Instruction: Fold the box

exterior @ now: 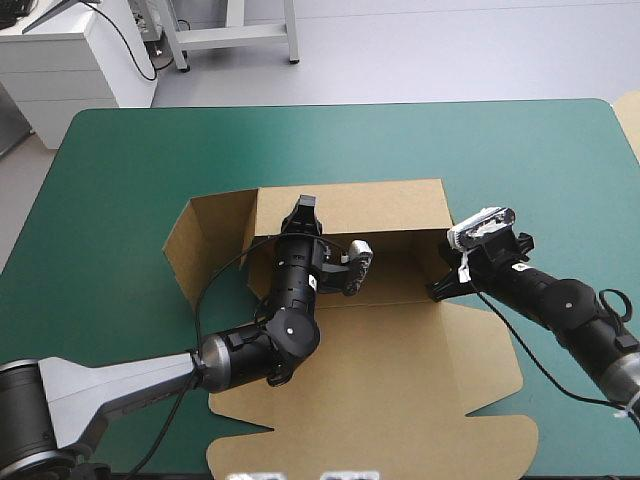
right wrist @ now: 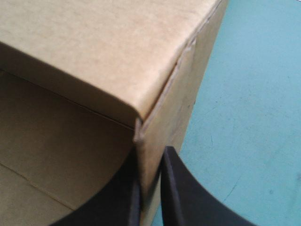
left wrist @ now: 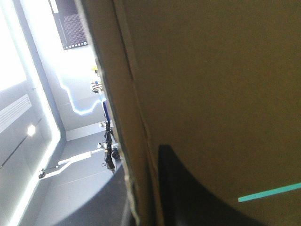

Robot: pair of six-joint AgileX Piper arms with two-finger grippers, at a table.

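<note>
The brown box (exterior: 400,380) lies in the middle of the teal-green table, its lid flat toward the near edge. Its back wall (exterior: 380,205) stands raised and a side flap (exterior: 215,240) spreads out to the left. My left gripper (exterior: 303,210) reaches over the back wall's top edge near its left end. In the left wrist view the left gripper (left wrist: 149,162) is slightly open around the box's board, one black finger (left wrist: 188,188) against its inner face. My right gripper (exterior: 438,290) is at the box's right rear corner. There the right gripper (right wrist: 150,165) is shut on the side wall (right wrist: 188,94).
Bare teal-green cover (exterior: 120,200) surrounds the box on the left, far and right sides. A pale board edge (exterior: 632,120) shows at the table's far right edge. The lid's rounded tabs (exterior: 500,440) reach close to the near edge.
</note>
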